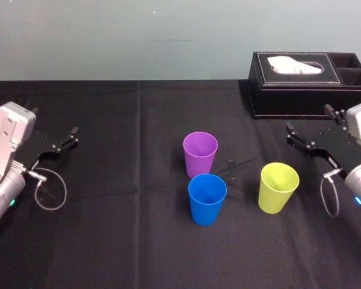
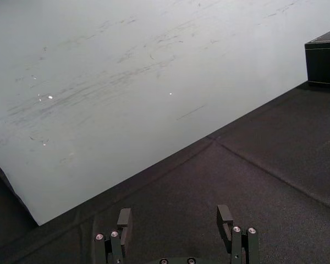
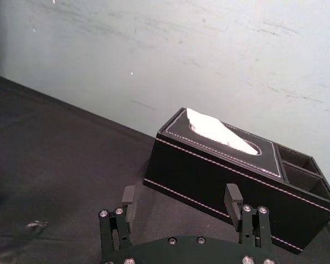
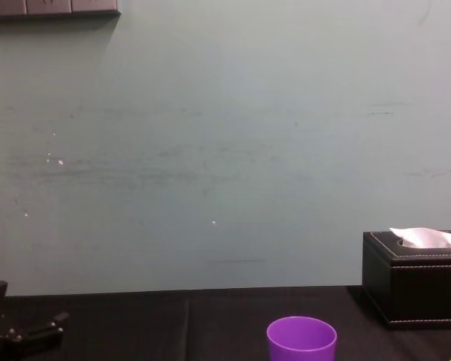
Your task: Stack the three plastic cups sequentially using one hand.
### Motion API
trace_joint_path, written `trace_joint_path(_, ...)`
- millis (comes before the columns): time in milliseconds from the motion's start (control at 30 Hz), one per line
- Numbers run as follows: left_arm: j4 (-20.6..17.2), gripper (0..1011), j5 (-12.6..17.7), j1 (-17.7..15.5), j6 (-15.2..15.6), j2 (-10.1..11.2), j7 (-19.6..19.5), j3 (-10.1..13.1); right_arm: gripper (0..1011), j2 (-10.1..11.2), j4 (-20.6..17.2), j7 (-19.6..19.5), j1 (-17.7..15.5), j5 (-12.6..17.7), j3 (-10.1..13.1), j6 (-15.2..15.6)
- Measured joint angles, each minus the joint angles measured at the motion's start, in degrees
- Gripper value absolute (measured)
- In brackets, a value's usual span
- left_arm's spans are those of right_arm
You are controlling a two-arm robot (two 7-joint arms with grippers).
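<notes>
Shows stacking not yet begun: right gripper (image 3: 180,192) spread wide and empty, yellow-green cup (image 1: 278,188) upright just inboard of it, blue cup (image 1: 207,198) and purple cup (image 1: 200,153) close together farther inboard, toward equally open, empty left gripper (image 2: 174,213); leaves both nestings undone.

The purple cup (image 1: 200,153) sits near the blue cup (image 1: 207,198), at its 12 o'clock, with a gap between them. The yellow-green cup (image 1: 278,187), at the blue cup's 3 o'clock, stands apart across a bare gap. The tissue box (image 1: 310,78) blocks the surface's (image 1: 108,241) 1 o'clock corner, near the right gripper (image 1: 308,118). The 9 o'clock side lies bare
</notes>
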Motion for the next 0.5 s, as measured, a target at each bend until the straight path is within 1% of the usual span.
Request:
trace_joint_path(100, 0.0, 1011, 0.0, 0.0, 0.0, 0.0, 0.0, 0.0, 1003, 0.9, -2.6, 0.9, -2.4, 1.7, 1.8, -0.2)
trace_joint_path(200, 0.0, 1011, 0.0, 0.0, 0.0, 0.0, 0.0, 0.0, 1003, 1.8, -4.5, 1.5, -4.3, 2.7, 2.8, -0.2)
trace_joint_path(233, 0.0, 1011, 0.0, 0.0, 0.0, 0.0, 0.0, 0.0, 1003, 2.4, -5.9, 1.9, -5.9, 3.6, 3.7, -0.3)
trace_joint_path(300, 0.0, 1011, 0.0, 0.0, 0.0, 0.0, 0.0, 0.0, 1003, 3.0, -7.3, 2.3, -7.6, 4.6, 4.7, -0.6)
trace_joint_path(333, 0.0, 1012, 0.0, 0.0, 0.0, 0.0, 0.0, 0.0, 1003, 3.6, -8.6, 2.6, -9.5, 5.7, 5.8, -1.0)
trace_joint_path(367, 0.0, 1011, 0.0, 0.0, 0.0, 0.0, 0.0, 0.0, 1003, 3.9, -9.3, 2.8, -10.4, 6.2, 6.3, -1.2)
trace_joint_path(400, 0.0, 1011, 0.0, 0.0, 0.0, 0.0, 0.0, 0.0, 1003, 4.4, -10.5, 3.1, -12.2, 7.2, 7.3, -1.5)
trace_joint_path(500, 0.0, 1011, 0.0, 0.0, 0.0, 0.0, 0.0, 0.0, 1003, 5.2, -12.3, 3.7, -14.8, 8.3, 8.7, -2.0)
